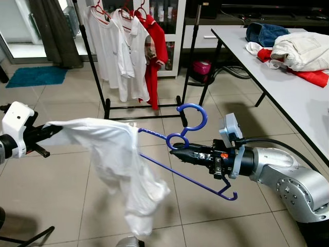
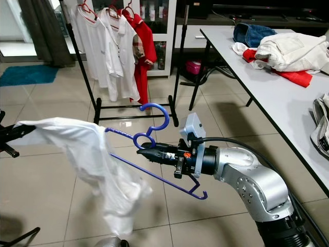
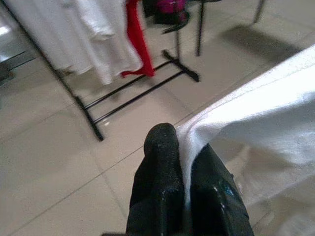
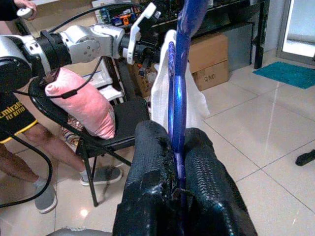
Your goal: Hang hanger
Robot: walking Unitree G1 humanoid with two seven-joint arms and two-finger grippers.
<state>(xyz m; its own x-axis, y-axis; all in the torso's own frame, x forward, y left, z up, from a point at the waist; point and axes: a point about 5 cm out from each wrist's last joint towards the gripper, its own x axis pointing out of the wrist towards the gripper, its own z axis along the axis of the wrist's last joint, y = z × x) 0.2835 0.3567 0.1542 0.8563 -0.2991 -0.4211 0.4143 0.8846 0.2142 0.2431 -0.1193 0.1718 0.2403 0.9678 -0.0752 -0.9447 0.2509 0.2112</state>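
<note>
Left eye: right gripper point(image 1: 177, 153) clamped on blue hanger point(image 1: 191, 135) below its hook; shirt point(image 1: 121, 164) draped toward 9 o'clock, pinched by left gripper point(image 1: 47, 131). Rack point(image 1: 105, 110) off at 12.

Left wrist: fingers point(image 3: 157, 162) closed on soft cloth.

Right wrist: fingers point(image 4: 147, 162) squeezing stiff, light, probably slippery wire; best held at neck.

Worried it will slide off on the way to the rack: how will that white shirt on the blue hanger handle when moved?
The white shirt sags in loose folds, so probably floppy and light. Only part sits on the blue hanger; the left gripper pinches one end, so it may slip.
</note>
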